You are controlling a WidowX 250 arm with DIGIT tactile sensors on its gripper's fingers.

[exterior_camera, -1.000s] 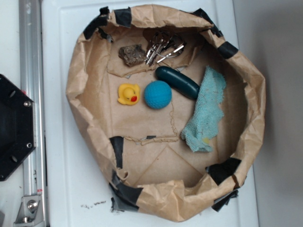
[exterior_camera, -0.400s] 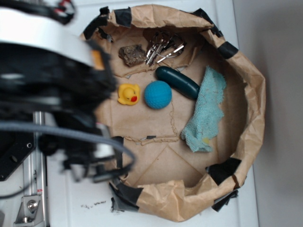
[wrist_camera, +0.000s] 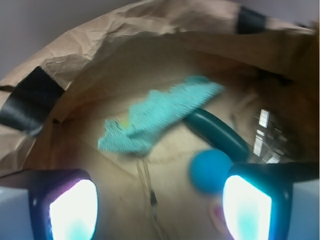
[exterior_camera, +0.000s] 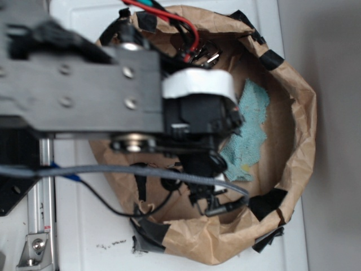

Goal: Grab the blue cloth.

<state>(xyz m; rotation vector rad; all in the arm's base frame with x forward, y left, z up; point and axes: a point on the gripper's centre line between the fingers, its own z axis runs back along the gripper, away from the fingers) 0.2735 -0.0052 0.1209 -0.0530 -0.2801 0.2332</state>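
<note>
Cloth: blue cloth point(wrist_camera: 160, 115) lies loose on the floor of the paper basin point(exterior_camera: 299, 113), right side, beside the dark capsule point(wrist_camera: 216, 132).
Gripper: gripper point(wrist_camera: 160, 210) spread wide, empty, hovering above the basin, cloth ahead between its pads.
Neighbours: blue ball point(wrist_camera: 210, 170) sits nearer.
Reason: open stance suits descending astride soft fabric.

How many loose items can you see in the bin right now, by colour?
Light blue-teal: 1, the blue cloth
Blue: 1, the ball
Dark teal: 1, the capsule
Silver: 1, the bunch of keys
Yellow: 1, the duck
Total: 5. In the exterior view the arm hides most of the paper bin's floor, so more may lie there.
</note>
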